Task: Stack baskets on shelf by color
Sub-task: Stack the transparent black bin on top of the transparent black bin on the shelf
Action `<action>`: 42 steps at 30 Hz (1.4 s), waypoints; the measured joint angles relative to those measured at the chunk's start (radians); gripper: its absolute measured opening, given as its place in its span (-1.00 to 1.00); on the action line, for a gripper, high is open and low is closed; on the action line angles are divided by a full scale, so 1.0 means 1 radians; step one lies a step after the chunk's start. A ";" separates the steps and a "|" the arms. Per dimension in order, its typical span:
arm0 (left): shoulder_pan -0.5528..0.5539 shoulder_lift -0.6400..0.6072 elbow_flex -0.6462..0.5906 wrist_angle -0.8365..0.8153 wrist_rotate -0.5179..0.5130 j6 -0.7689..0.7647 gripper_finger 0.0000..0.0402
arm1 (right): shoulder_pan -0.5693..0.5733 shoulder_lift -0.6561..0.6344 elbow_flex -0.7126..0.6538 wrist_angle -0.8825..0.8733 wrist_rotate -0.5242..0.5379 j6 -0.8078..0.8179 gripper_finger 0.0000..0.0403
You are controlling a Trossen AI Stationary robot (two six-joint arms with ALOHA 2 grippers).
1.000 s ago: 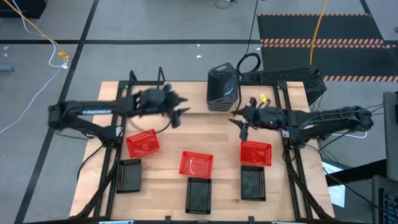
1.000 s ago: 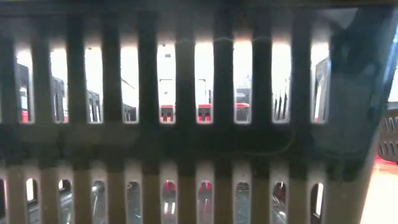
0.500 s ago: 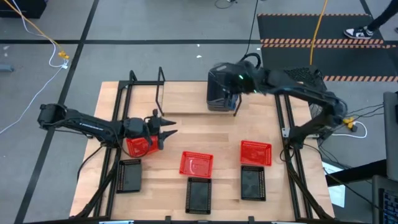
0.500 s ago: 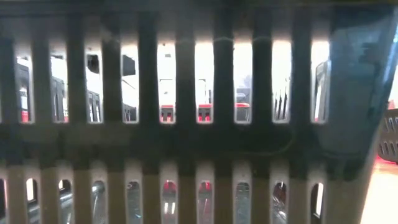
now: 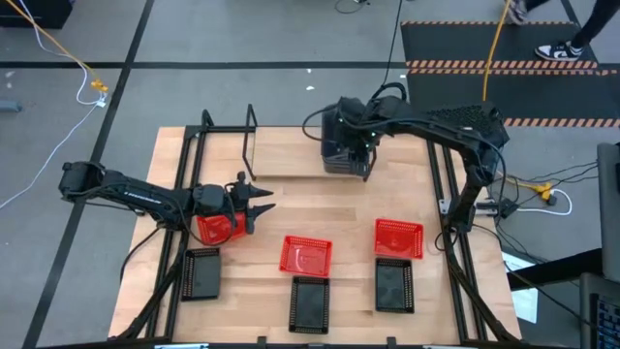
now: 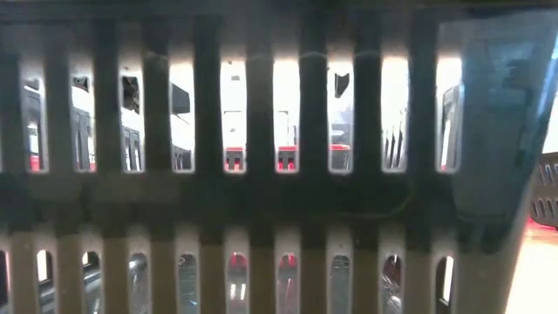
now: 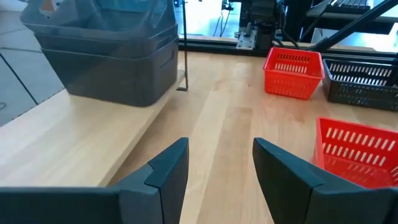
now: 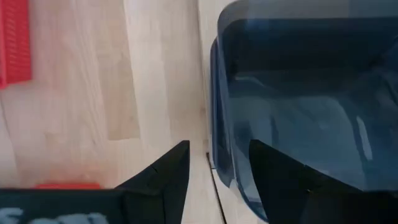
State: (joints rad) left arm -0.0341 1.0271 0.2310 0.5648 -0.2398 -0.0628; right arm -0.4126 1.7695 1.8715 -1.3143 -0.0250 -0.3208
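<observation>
Three grey baskets are nested into one stack (image 5: 341,145) on the right end of the wooden shelf. Three red baskets (image 5: 306,255) stand mid-table, with three black ones (image 5: 310,302) along the near edge. My right gripper (image 5: 366,155) hangs open over the grey stack; in its wrist view (image 8: 214,168) one finger is above the stack's inside and one above the table, astride the stack's rim (image 8: 214,124). My left gripper (image 5: 257,206) is open above the left red basket (image 5: 218,231), pointing right (image 7: 217,168). My right gripper comes at the grey stack from above, fingers pointing down on either side of one wall (image 8: 217,143). I cannot tell whether the fingers touch it. My left gripper touches nothing.
The shelf's thin upright posts (image 5: 206,121) rise at the table's far left. Black frame rails (image 5: 455,262) run along both table sides. In the low view a perforated basket wall (image 6: 261,174) stands right before the camera and blocks most of it. Bare wood (image 5: 300,199) lies between shelf and red baskets.
My right gripper swung from mid-table on the right toward the far edge and now hangs over the grey stack. My left gripper moved from beside the shelf toward the near edge and down over the left red basket, then held still. No basket moved.
</observation>
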 joint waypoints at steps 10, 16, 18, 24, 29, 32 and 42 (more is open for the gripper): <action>0.000 0.000 0.000 0.001 -0.005 0.001 -0.10 | 0.000 0.000 -0.010 0.006 0.002 -0.040 -0.35; 0.000 0.000 0.000 0.001 -0.005 0.001 -0.10 | 0.000 0.000 -0.010 0.018 0.002 -0.045 -0.79; 0.001 0.000 0.000 0.001 -0.005 0.000 -0.10 | 0.000 0.000 -0.010 0.017 0.002 -0.057 -0.94; 0.001 0.000 0.000 0.001 -0.006 -0.004 -0.10 | 0.001 0.000 -0.011 0.045 0.002 -0.063 -0.98; 0.001 0.000 0.000 0.001 -0.006 -0.019 -0.10 | 0.002 -0.025 -0.012 0.103 -0.003 -0.094 -0.99; 0.000 0.000 0.000 -0.001 -0.006 -0.026 -0.10 | 0.002 -0.053 -0.014 0.140 -0.009 -0.110 -0.99; 0.000 0.000 0.000 -0.009 -0.006 -0.030 -0.10 | -0.009 -0.277 -0.387 0.506 -0.055 -0.083 -1.00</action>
State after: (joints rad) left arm -0.0341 1.0275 0.2306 0.5560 -0.2456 -0.0929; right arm -0.4212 1.4920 1.4843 -0.8088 -0.0803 -0.4040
